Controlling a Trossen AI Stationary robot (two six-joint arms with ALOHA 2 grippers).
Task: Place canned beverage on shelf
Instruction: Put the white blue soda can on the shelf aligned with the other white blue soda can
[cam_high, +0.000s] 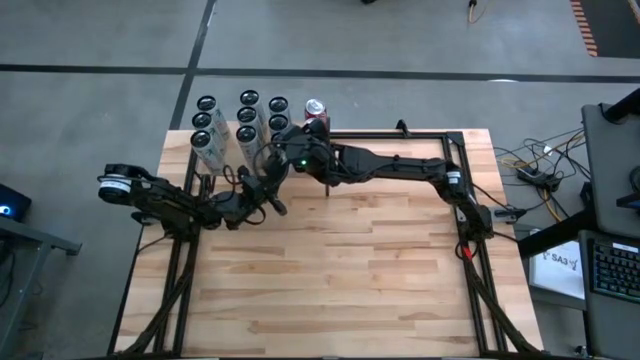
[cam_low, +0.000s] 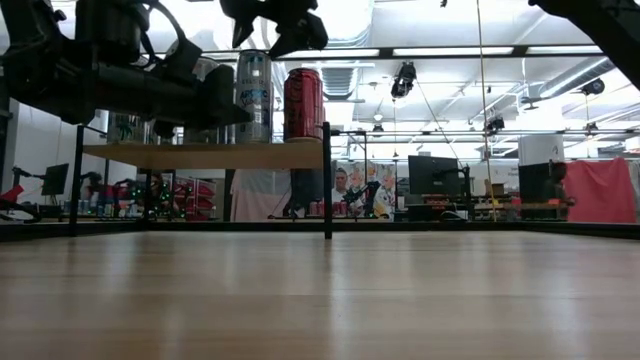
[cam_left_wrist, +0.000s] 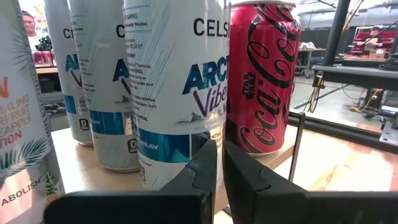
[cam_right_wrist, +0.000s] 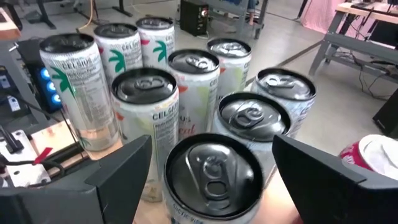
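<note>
While the right gripper (cam_right_wrist: 211, 171) hovers wide open above a white can (cam_right_wrist: 214, 177), the red cola can (cam_low: 303, 104) stands on the shelf (cam_low: 205, 154). The left gripper (cam_left_wrist: 219, 163), shut and empty, faces the cans.

The white can (cam_left_wrist: 177, 93) reads "CELSIUS" and "ARCTIC Vibe", while the red can (cam_left_wrist: 261, 74) beside it carries "Coca-Cola" script and a "STAR WARS" mark.

Both arms are dark, jointed links trailing black cables. The left arm (cam_high: 165, 200) ends in a black gripper; the right arm (cam_high: 400, 165) shows a green light.
</note>
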